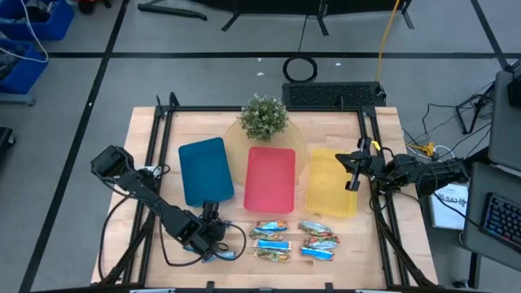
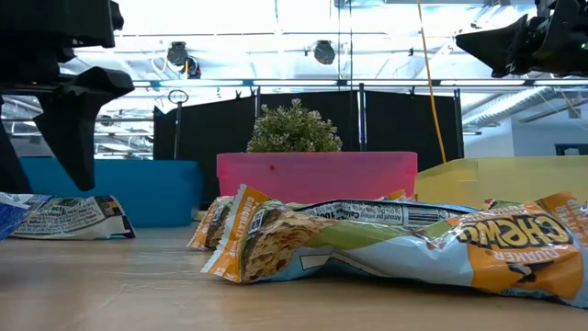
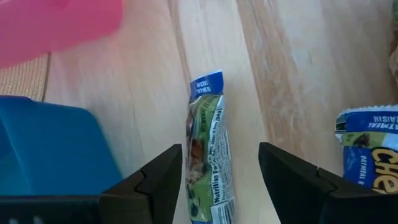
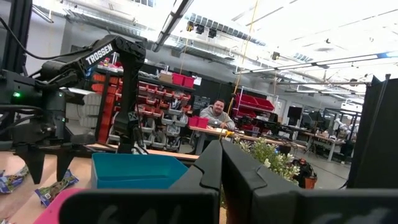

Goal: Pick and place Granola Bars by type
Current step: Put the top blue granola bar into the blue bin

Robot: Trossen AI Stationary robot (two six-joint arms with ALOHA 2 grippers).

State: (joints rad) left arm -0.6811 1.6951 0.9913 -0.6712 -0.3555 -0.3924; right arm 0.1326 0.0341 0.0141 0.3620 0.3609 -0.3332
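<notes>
1. Bright, even light from overhead; ceiling lights (image 2: 276,18) glare white in my low view.
2. Soft, faint shadows on the desk (image 1: 155,146).
3. Nearest bar (image 2: 386,244) slightly soft up close.
4. My left wrist view is sharp at centre, red tray (image 3: 56,25) blurred.

My table (image 1: 342,252) is pale wood planks, standing on a grey floor (image 1: 203,81) crossed by dark lines. Beyond its far edge lie a black keyboard (image 1: 332,94) and a coiled black cable (image 1: 299,68); a yellow cord (image 1: 383,41) runs past them. Far left sit blue bins (image 1: 32,24). Looking level across my table, I see black partition panels (image 2: 404,124) and a bright ceiling hung with round lamps (image 2: 323,51) (2 of them show). Farther back stand shelves of red bins (image 4: 168,99), and a person (image 4: 217,114) sits at a desk.
</notes>
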